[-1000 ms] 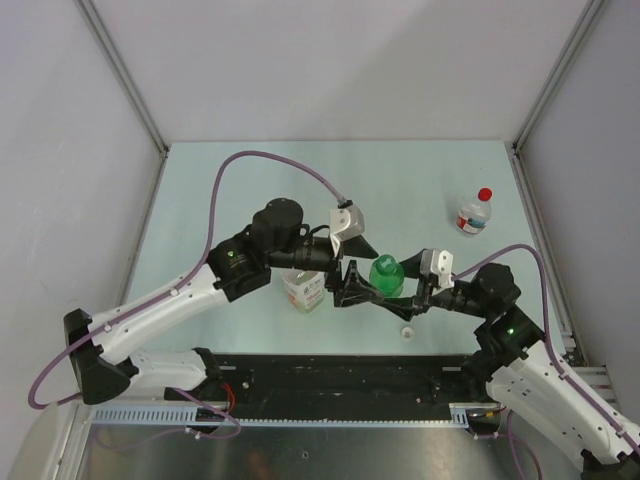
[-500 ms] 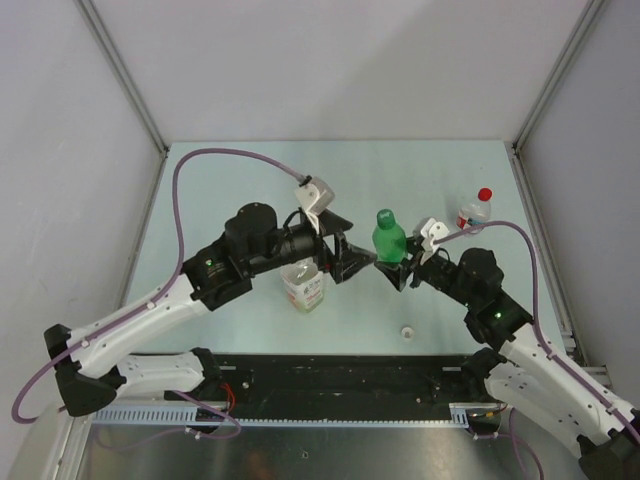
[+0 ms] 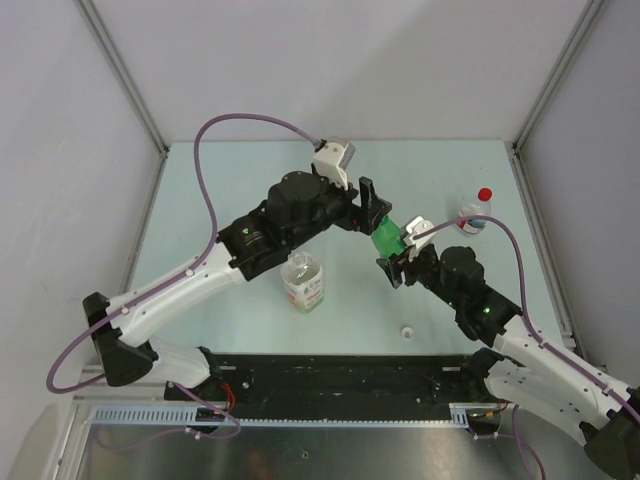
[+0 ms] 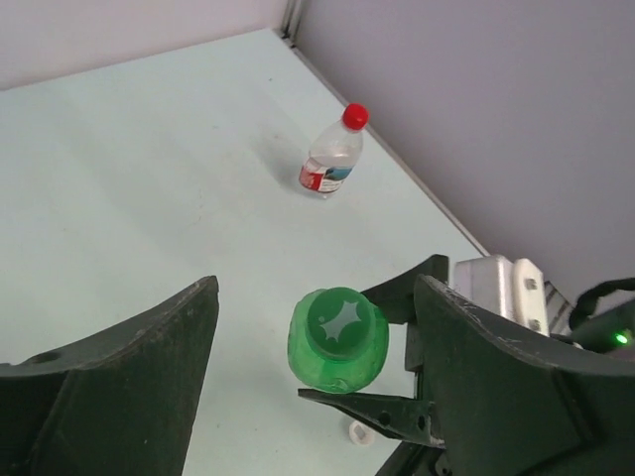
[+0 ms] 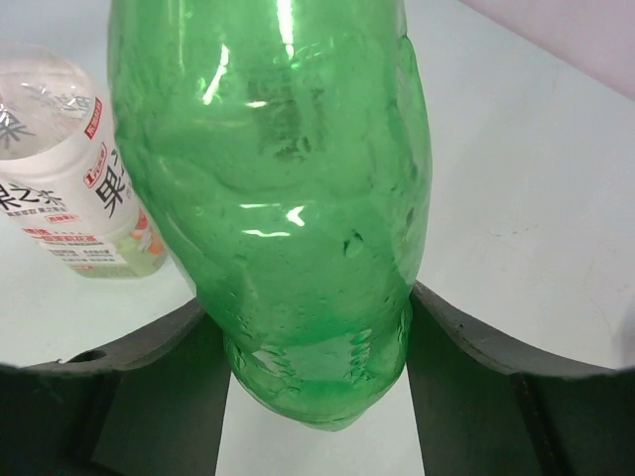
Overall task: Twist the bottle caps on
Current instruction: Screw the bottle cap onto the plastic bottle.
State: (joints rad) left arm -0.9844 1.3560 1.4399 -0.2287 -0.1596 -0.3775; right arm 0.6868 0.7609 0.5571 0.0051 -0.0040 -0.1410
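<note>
My right gripper (image 3: 395, 262) is shut on the lower body of the green bottle (image 3: 385, 238), which fills the right wrist view (image 5: 278, 198) between the two fingers (image 5: 466, 357). The green cap (image 4: 343, 321) sits on the bottle's top. My left gripper (image 4: 316, 297) is open and hangs above the cap, with a finger wide on each side and not touching it; in the top view it (image 3: 372, 208) hides the bottle's top. The white cap (image 3: 407, 331) lies loose on the table. The red cap (image 3: 485, 194) sits on the small clear bottle (image 3: 470, 216).
The wider orange-labelled clear bottle (image 3: 303, 282) stands uncapped under the left arm, left of the green bottle; it also shows in the right wrist view (image 5: 79, 188). The enclosure walls close in at the back and right.
The right gripper has carried the green bottle away from the table's near edge. The left gripper has left the bottle's side, risen and swung over its top, jaws open.
</note>
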